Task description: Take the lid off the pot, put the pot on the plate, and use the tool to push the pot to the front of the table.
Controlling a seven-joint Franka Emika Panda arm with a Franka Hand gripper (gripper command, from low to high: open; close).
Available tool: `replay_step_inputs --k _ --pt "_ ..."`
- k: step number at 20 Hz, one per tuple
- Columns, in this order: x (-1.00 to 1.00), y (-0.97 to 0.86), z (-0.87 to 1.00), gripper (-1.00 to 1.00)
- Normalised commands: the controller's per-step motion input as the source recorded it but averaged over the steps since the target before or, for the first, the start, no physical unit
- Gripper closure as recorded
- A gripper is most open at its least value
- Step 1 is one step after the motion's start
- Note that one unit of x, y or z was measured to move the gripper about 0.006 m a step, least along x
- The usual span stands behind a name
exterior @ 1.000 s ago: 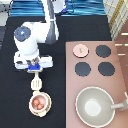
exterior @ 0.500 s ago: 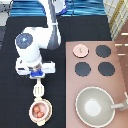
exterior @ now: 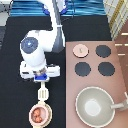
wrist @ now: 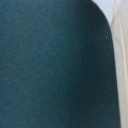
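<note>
Pink lid (exterior: 80, 50) on brown counter (exterior: 100, 75), reddish-orange-lined pot (exterior: 39, 114) on cream plate (exterior: 31, 121), cream-white tool (exterior: 43, 93) under white-and-blue gripper (exterior: 41, 80), black table (exterior: 15, 100)

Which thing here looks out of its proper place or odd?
The small pink lid lies on a stove burner, off the reddish-inside pot, which sits on the cream plate. The gripper is above the white spatula.

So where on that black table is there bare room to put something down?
Free: the table at the exterior view's left, beside the gripper, and the strip at its top. Crowded: the line of tool, pot and plate under the gripper. The counter carries the lid, burners and sink.
</note>
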Motion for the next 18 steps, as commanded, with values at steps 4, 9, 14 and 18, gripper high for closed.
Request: replay_step_inputs --k 4,9,14,18 --pt "-0.87 0.0 0.43 1.0" --pt "-0.96 0.0 0.25 1.0" --pt "-1.0 0.0 0.02 1.0" --pt "-1.0 0.0 -0.7 1.0"
